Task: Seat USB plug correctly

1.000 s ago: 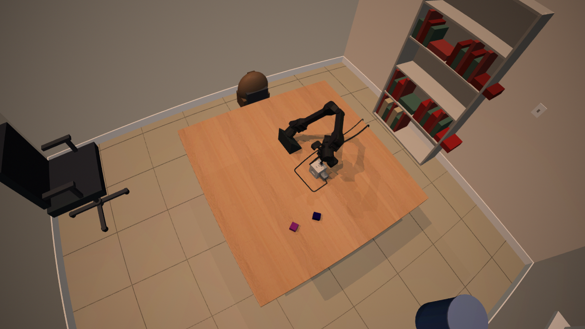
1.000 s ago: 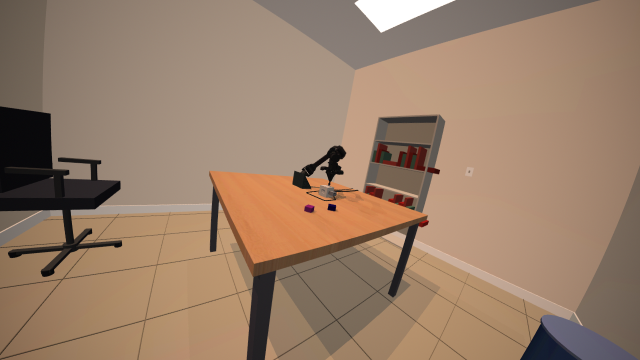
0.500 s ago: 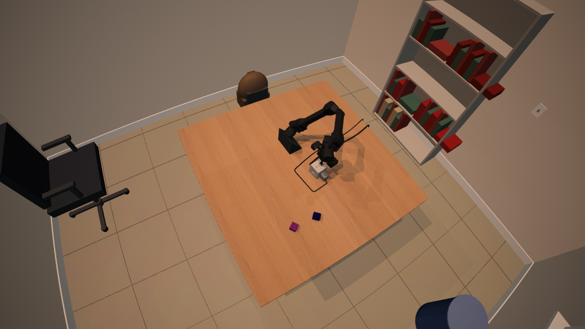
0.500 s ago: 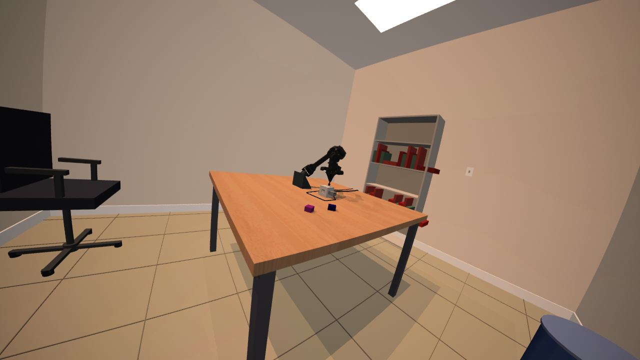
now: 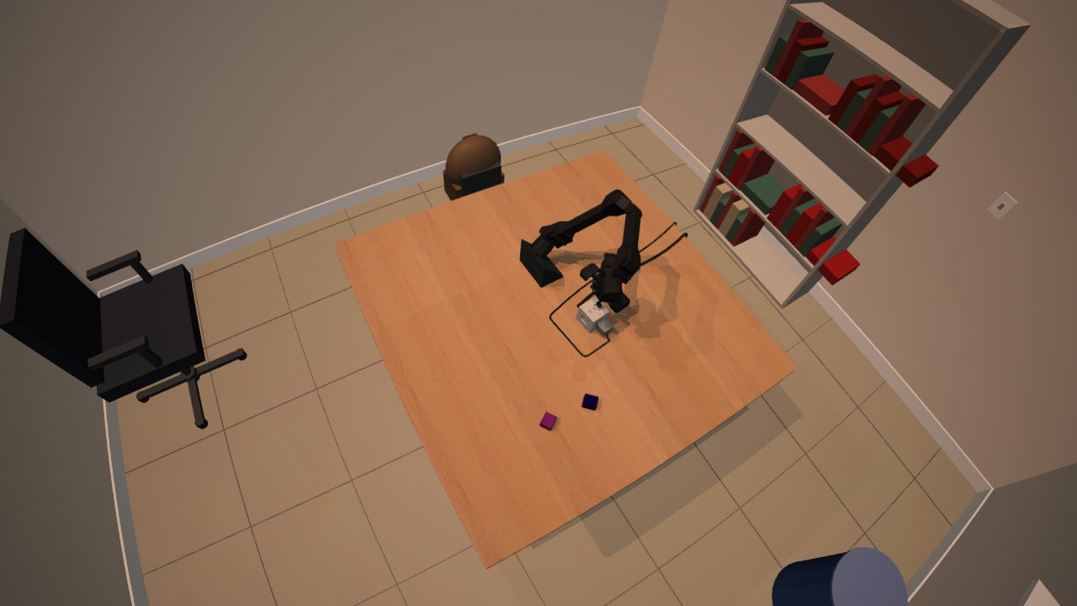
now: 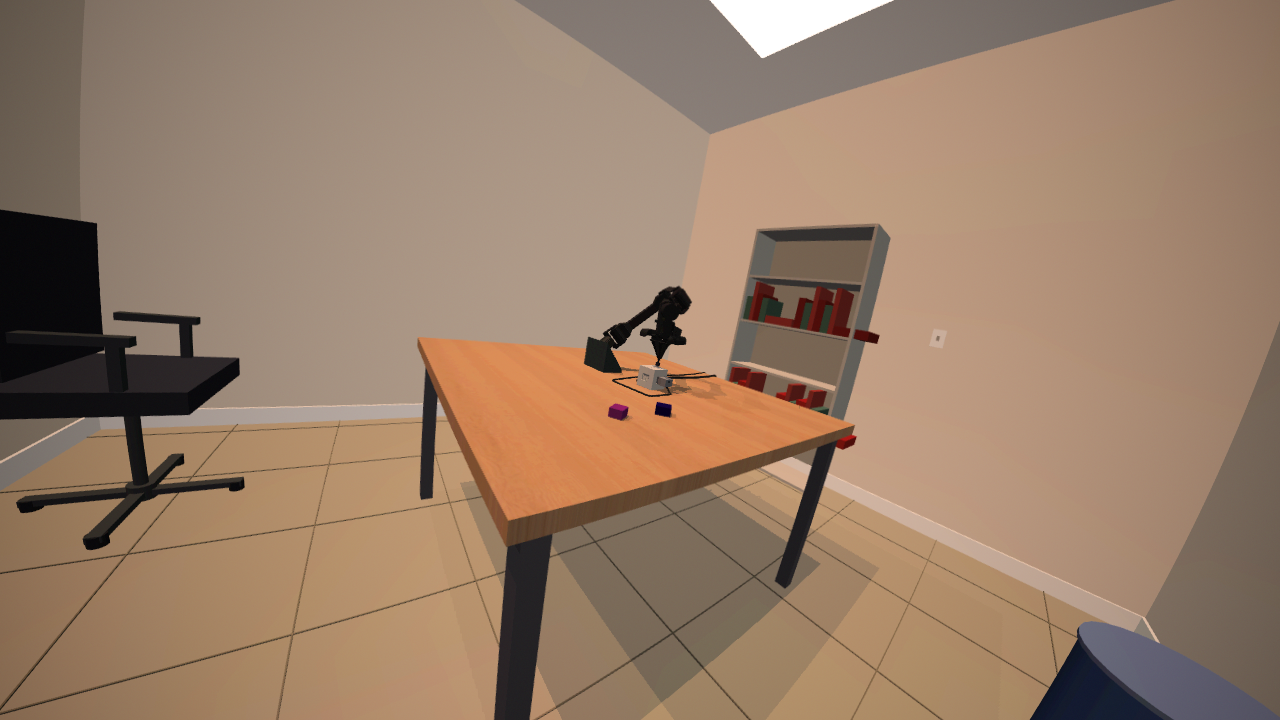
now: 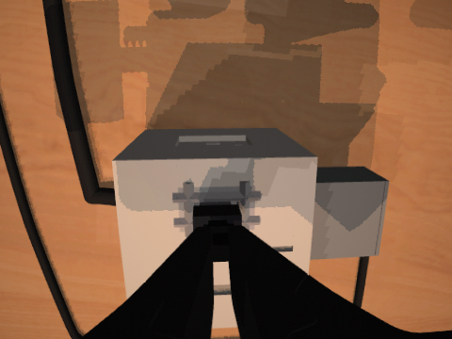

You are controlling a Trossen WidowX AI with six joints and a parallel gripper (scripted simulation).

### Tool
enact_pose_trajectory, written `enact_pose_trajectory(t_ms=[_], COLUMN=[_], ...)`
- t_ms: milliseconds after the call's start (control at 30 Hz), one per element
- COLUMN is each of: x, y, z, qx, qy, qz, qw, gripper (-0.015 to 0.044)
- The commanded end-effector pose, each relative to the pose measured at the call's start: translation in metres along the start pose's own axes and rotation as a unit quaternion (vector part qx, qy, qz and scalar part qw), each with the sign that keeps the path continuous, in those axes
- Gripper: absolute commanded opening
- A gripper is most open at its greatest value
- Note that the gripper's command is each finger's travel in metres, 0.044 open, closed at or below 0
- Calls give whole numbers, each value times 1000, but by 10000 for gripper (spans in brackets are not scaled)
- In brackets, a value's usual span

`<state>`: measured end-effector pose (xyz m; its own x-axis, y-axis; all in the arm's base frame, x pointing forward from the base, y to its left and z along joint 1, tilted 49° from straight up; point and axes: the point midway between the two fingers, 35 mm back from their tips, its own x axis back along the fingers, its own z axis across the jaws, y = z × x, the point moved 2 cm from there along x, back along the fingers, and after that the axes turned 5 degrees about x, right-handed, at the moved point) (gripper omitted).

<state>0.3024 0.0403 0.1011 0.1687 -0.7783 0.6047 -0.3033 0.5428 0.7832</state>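
The pale power cube (image 5: 588,317) (image 6: 645,377) (image 7: 155,245) stands on the table. In the wrist view, the black USB plug (image 7: 217,211) is over the grey-edged socket (image 7: 255,194) on the cube's top face. My gripper (image 5: 600,303) (image 6: 657,362) (image 7: 218,240) points down just above the cube and is shut on the plug. The plug and fingers cover most of the socket's opening. How deep the plug sits, whether it is clear of the socket, and which way round it is cannot be told.
A grey block (image 5: 604,326) (image 6: 664,381) (image 7: 348,221) sticks out from the cube's side. A black cable (image 7: 61,71) lies beside and around the cube. A magenta block (image 5: 548,421) (image 6: 617,411) and a navy block (image 5: 590,401) (image 6: 663,409) lie farther off on the table (image 5: 452,338).
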Motion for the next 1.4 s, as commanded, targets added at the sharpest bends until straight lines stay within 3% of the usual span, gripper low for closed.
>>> enact_pose_trajectory(t_ms=[0,1367], x=[0,-5], y=[0,0], z=[0,0], qx=[-2,-2], qy=[-2,-2], qz=[-1,-1], qw=[1000,1000], gripper=[0,0])
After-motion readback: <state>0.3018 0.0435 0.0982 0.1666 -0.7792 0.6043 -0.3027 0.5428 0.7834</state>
